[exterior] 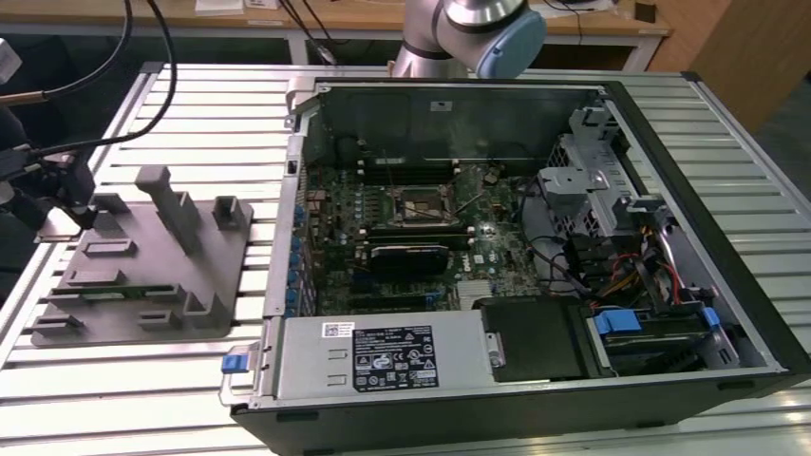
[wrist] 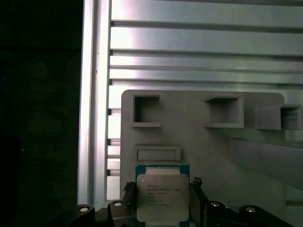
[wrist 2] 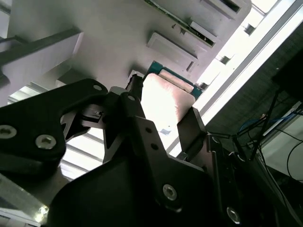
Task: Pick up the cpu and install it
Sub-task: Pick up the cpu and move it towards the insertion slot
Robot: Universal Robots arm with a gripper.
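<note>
Black tool (wrist: 162, 188) pinching the small square silver-topped cpu (wrist: 163, 201)
Its fingers (wrist: 196, 185) press two opposite edges — at the grey plastic tray (wrist: 199, 142) on the slatted worktop (wrist: 189, 42).

Silver-topped cpu (wrist: 162, 196), grey tray (wrist: 213, 151)

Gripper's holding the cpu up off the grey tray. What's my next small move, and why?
Probably keep the grip and carry the cpu away from the tray, since it is already lifted. In the first wrist view the gripper brackets the cpu on two opposite edges, and the cpu is held in the air, off the grey tray. So it is actually clamped.
</note>
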